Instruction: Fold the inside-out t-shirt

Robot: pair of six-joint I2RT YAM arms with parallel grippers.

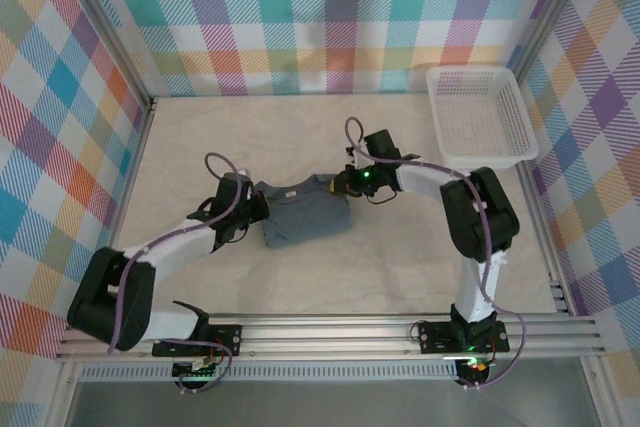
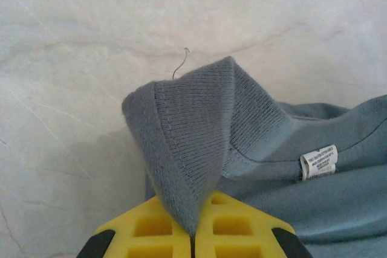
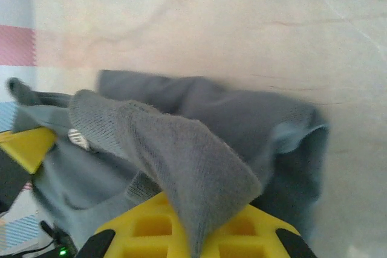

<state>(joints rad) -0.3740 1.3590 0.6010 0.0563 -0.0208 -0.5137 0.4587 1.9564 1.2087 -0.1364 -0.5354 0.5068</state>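
Pinching the inside-out t-shirt [image 1: 305,212] from both ends, I hold it bunched in the middle of the table [image 1: 300,137], a little nearer my bases than the far wall. My left gripper [image 2: 192,234] has its yellow jaws pressed together on the ribbed collar [image 2: 199,119], and a peak of grey knit stands up between them. Just beside that fold, a small white label [image 2: 318,162] lies on the flat cloth, and a loose thread [image 2: 179,64] curls up from the top of the peak.

My right gripper [image 3: 193,240] is clamped on another flap of the same fabric, which drapes over the jaws and hides where they meet. Beyond that flap the shirt lies in soft humps on the pale surface.

From above, the two wrists sit at opposite edges of the garment, the left one at its left side and the right one at its upper right corner. The cloth is a compact grey block between them.

A white mesh basket [image 1: 478,115] stands at the far right corner, well apart from the shirt but close to my right elbow. Plaid walls [image 1: 300,17] close in the table on three sides, and an aluminium rail [image 1: 330,327] runs along the near edge by my bases. Part of my right arm lies between the shirt and the basket.
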